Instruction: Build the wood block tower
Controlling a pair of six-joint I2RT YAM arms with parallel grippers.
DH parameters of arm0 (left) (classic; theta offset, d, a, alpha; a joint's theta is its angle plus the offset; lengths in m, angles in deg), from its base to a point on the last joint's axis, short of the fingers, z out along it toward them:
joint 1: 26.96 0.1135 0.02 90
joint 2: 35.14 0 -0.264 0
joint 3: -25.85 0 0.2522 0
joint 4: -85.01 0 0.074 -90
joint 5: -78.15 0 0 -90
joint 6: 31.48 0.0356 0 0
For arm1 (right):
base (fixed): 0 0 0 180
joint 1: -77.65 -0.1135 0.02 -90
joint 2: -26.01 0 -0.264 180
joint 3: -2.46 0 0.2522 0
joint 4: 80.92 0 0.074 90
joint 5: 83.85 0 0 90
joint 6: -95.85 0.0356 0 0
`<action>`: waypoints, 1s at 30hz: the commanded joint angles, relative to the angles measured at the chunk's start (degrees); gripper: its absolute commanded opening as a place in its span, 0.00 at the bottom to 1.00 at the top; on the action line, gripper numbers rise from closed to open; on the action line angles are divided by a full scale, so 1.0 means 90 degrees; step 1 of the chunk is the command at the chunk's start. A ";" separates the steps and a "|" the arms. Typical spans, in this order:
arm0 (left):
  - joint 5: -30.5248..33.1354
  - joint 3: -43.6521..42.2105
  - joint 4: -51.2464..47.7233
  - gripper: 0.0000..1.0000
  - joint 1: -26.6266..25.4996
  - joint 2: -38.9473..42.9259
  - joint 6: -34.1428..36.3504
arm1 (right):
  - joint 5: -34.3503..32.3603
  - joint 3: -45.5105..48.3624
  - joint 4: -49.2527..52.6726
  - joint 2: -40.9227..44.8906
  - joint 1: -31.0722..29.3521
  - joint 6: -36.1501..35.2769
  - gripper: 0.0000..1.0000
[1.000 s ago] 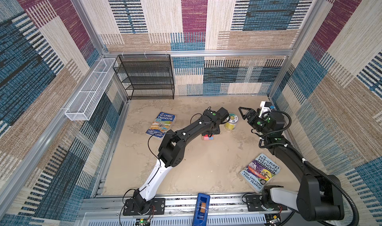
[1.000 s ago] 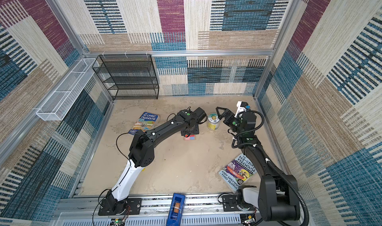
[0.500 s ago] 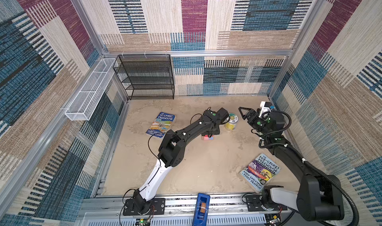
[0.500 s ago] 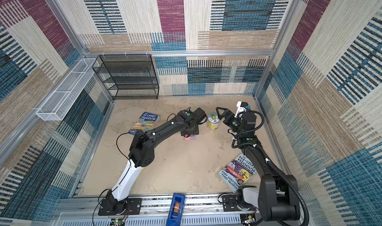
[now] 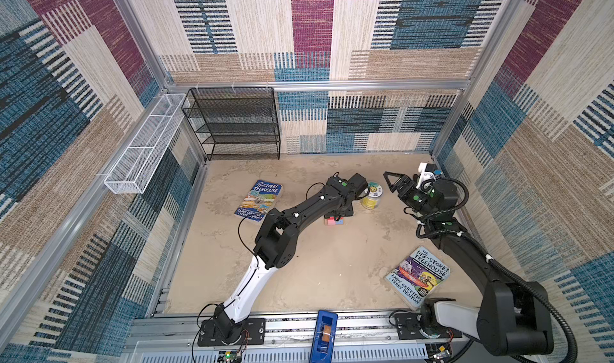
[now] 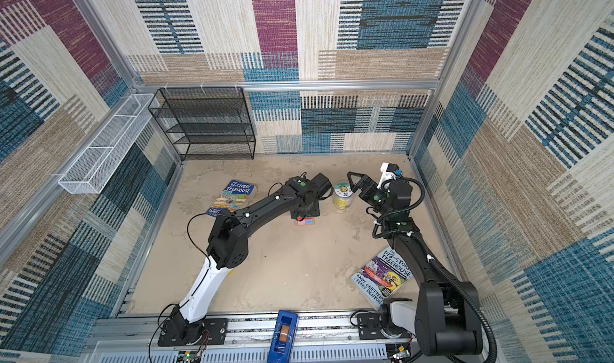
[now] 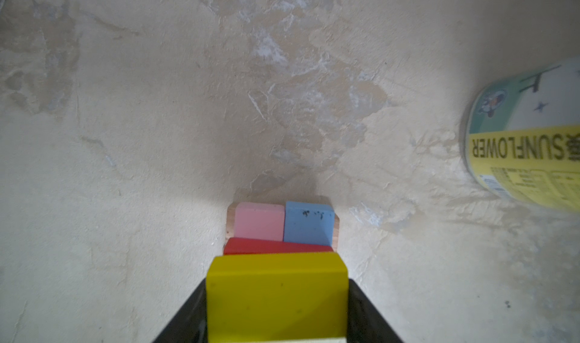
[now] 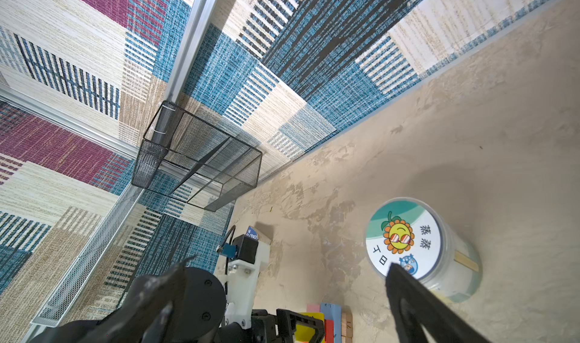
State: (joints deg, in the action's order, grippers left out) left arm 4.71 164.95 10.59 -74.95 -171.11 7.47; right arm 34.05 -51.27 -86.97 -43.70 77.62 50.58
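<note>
We note the left arm (image 5: 299,212) stretched long and low over the mottled tabletop (image 5: 332,271). Its left gripper (image 7: 277,289) is clamped on the smooth yellow block (image 7: 277,303), directly over the tower (image 5: 334,221) at mid-table: red block (image 7: 276,246) on top of pink block (image 7: 259,220) and light blue block (image 7: 309,223) side by side, plain wood slab (image 7: 336,231) beneath. The right gripper (image 5: 393,182) gapes beside the round sunflower jar (image 5: 371,197).

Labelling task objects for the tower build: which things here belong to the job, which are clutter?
Job: yellow block held by left gripper; red block; pink block; blue block; plain wood slab underneath.
Clutter: sunflower jar; 91-Storey book; 143-Storey book; black mesh rack; white wire basket.
</note>
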 commanded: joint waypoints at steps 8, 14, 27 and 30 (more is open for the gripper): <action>0.0074 -0.0042 -0.0010 0.54 0.0008 0.0032 -0.0072 | -0.0035 -0.0003 -0.0181 0.0059 -0.0009 0.0049 1.00; 0.0065 -0.0040 -0.0010 0.57 0.0005 0.0038 -0.0087 | -0.0024 -0.0005 -0.0175 0.0079 -0.0006 0.0050 1.00; 0.0006 -0.0036 -0.0013 0.62 0.0004 0.0041 -0.0099 | -0.0036 -0.0006 -0.0152 0.0092 -0.0006 0.0049 1.00; -0.0004 -0.0030 -0.0012 0.63 0.0002 0.0048 -0.0090 | -0.0031 0.0004 -0.0152 0.0094 -0.0006 0.0050 1.00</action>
State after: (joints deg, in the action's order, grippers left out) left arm 4.45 164.64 10.61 -74.95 -171.11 7.47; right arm 34.05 -51.27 -86.95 -43.07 77.62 50.58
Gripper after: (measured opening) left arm 0.634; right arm 0.995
